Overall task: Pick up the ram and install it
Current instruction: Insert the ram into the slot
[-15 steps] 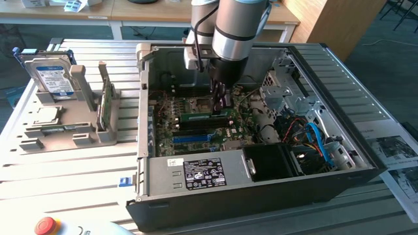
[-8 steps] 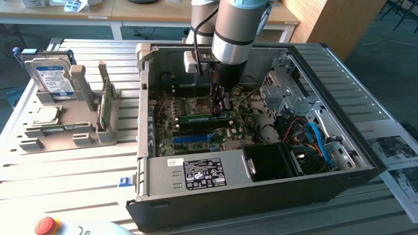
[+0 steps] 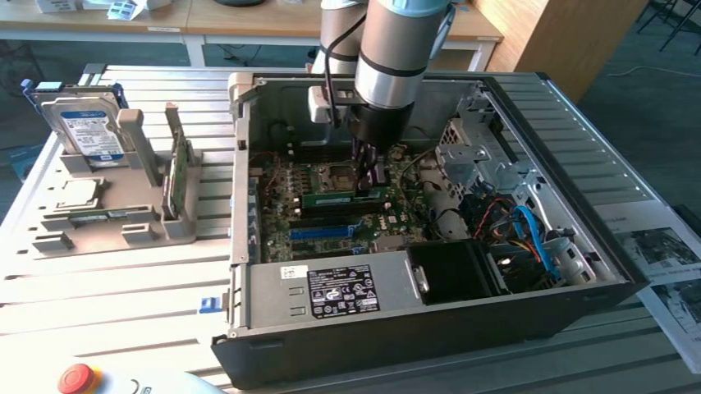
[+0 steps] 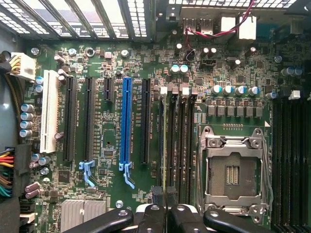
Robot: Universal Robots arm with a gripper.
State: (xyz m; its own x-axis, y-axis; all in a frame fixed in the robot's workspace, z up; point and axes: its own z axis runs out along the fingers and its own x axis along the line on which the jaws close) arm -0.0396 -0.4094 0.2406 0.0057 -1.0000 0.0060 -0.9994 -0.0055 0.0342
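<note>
Your ram (image 3: 341, 197) is a thin, narrow green stick with a pale sticker on its side. It stands on its long edge down inside the case (image 3: 438, 336), low over the motherboard (image 3: 287, 205) and lined up along the memory slots (image 4: 181, 145). Whether it is fully seated in one, you cannot tell.

Your gripper (image 3: 369, 172) reaches straight down onto it and is almost closed, pinching the stick's upper edge. In the wrist view the board shows edge-on as a thin line running out from between the fingertips (image 4: 156, 195).

The fit is tight. The neighbouring black slots lie just beside the ram on one side, with the socket (image 4: 232, 170) near beyond them. On the other side are a long black slot and then the blue slot (image 4: 126, 121).

The arm drops through the case's open side, with the walls well apart from it. At the exterior view's right, the drive cage (image 3: 482, 156) and blue cables (image 3: 537, 238) sit apart from the gripper.

Outside the case, at the exterior view's left, a rack (image 3: 110, 222) holds a hard drive (image 3: 88, 127) and another green stick (image 3: 176, 176) on edge.
</note>
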